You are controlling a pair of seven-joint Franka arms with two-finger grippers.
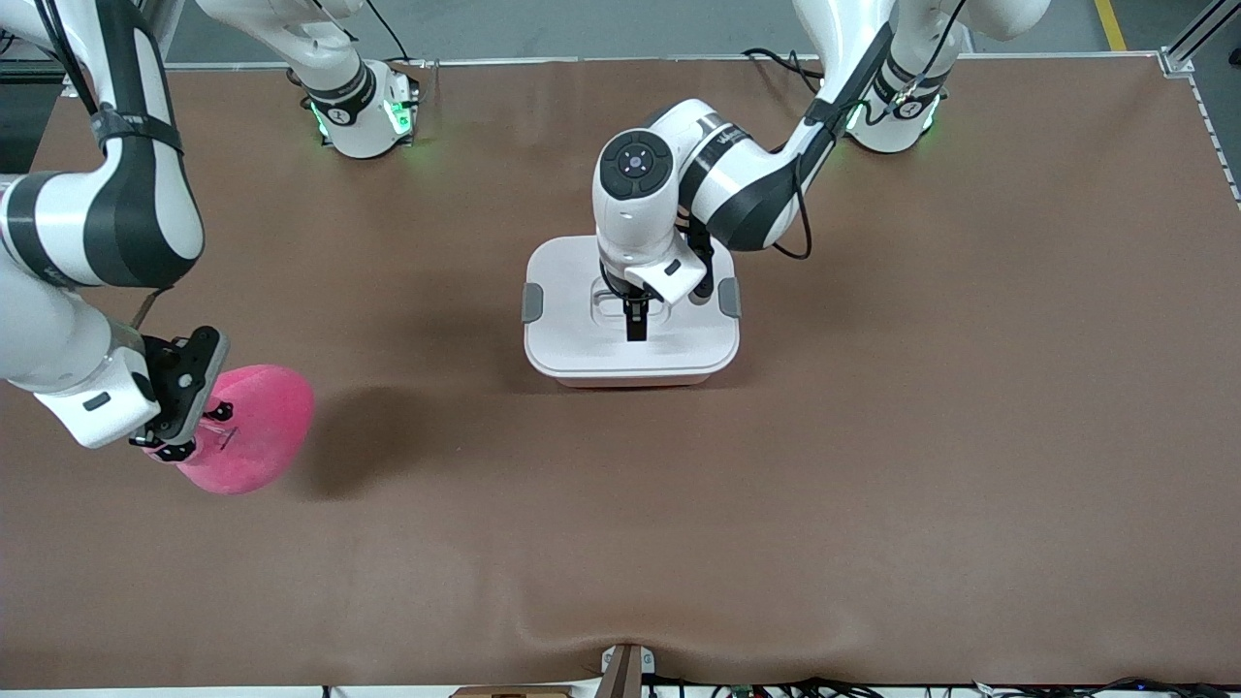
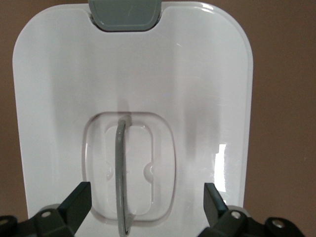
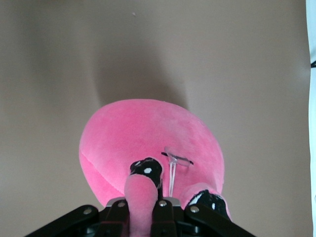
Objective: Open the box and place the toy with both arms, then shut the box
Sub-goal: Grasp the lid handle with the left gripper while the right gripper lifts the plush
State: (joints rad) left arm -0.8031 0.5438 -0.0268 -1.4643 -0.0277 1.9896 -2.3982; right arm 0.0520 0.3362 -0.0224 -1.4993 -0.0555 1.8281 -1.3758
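There are two task things at the brown worktop, well apart. The box (image 1: 630,334) sits near the middle, toward the robots' bases, its white lid (image 2: 133,84) still on and a grey clip (image 1: 532,302) showing at each short side. The toy (image 1: 254,427), a hot-pink plush, is at the right arm's end of the worktop and nearer to the front camera than the box.

The left end effector (image 1: 636,325) hangs over the lid's recessed grip (image 2: 123,173); in the left wrist view its fingers (image 2: 76,202) stand wide apart on either side of the recess, touching nothing. The right end effector (image 1: 175,427) is at the toy, and the right wrist view shows its fingers pinched narrow on a floppy pink part (image 3: 138,202) of the plush; the toy is lifted off the worktop.

The step in hand looks like the opening of the box, with the toy already gripped for the drop. The next move likely calls for the left end effector to descend, close on the thin raised handle and lift the lid straight up, provided the side clips are released, which cannot be judged here. The right arm would then carry the toy over the open tub.
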